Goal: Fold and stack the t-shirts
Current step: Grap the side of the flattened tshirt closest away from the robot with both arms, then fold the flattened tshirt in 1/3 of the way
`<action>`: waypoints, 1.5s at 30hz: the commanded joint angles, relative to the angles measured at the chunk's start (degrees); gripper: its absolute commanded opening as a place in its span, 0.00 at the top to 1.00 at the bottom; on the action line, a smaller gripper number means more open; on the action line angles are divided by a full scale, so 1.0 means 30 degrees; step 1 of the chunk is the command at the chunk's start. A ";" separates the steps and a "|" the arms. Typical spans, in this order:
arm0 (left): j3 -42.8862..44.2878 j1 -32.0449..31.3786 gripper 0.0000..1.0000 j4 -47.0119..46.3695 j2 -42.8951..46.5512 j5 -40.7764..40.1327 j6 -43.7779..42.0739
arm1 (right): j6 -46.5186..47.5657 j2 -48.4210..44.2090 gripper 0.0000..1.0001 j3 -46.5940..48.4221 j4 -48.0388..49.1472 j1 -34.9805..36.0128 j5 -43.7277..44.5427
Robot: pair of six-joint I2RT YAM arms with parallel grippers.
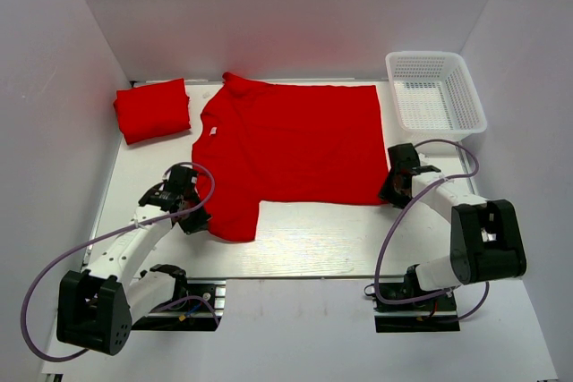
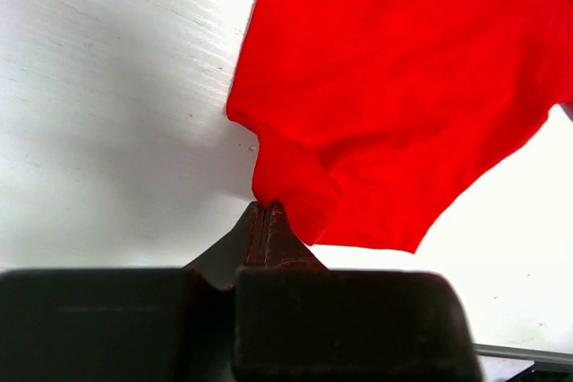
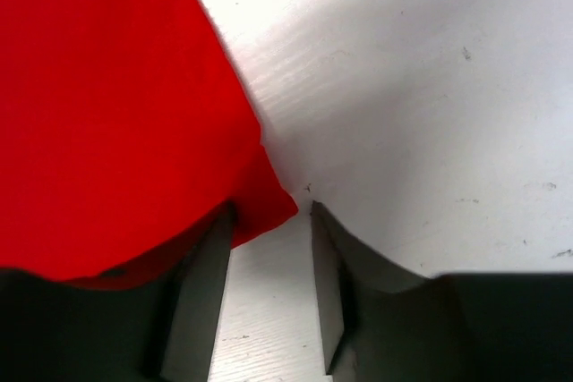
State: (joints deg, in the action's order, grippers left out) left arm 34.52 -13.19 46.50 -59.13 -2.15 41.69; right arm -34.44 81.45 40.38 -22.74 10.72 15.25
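At the far left of the white counter (image 1: 313,252) lies a folded bright red cloth t-shirt (image 1: 152,110), a small packet well apart from both arms. To the right of it, a flat bright red cloth t-shirt (image 1: 295,140) is spread over the middle of the counter, with the collar to the left and the hem to the right. The left pincer (image 2: 267,214) is at the near sleeve (image 1: 235,219). Its jaws are pressed together and they pinch the edge of this sleeve. The right pincer (image 3: 269,214) is at the near hem corner (image 3: 264,199). Its jaws stand apart, and the corner lies between them but is not gripped. At the far right stands a white plastic lattice basket (image 1: 436,91).

I judge that the step in hand is to take the near edge of the flat t-shirt at both ends, for a fold toward the far edge. To do it well, the right pincer should go a little deeper over the corner before it closes, so that it catches both layers and not only the tip. Then both arms should lift together, at the same height, with the edge stretched between them; otherwise the cloth can sag and wrinkle. The left grip is very near the edge, so a strong pull may make it slip.
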 commanded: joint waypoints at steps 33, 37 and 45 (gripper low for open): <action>1.6580 0.0295 1.00 -0.0180 -1.2039 0.1567 -0.3028 | 0.3890 0.2144 1.00 0.6222 0.0110 -0.0058 -0.0513; 1.8722 0.0471 1.00 0.0493 -1.4030 0.0983 -0.3028 | 0.4330 0.3024 1.00 0.7573 -0.0182 -0.0059 -0.0073; 2.1889 0.1174 1.00 0.1668 -1.6496 -0.0513 -0.3028 | 0.5237 0.4985 1.00 1.0063 -0.0388 -0.0292 0.0895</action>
State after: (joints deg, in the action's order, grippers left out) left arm 96.99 -10.81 49.71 -108.64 -1.08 33.15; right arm -20.93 94.78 67.33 -23.22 10.48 15.40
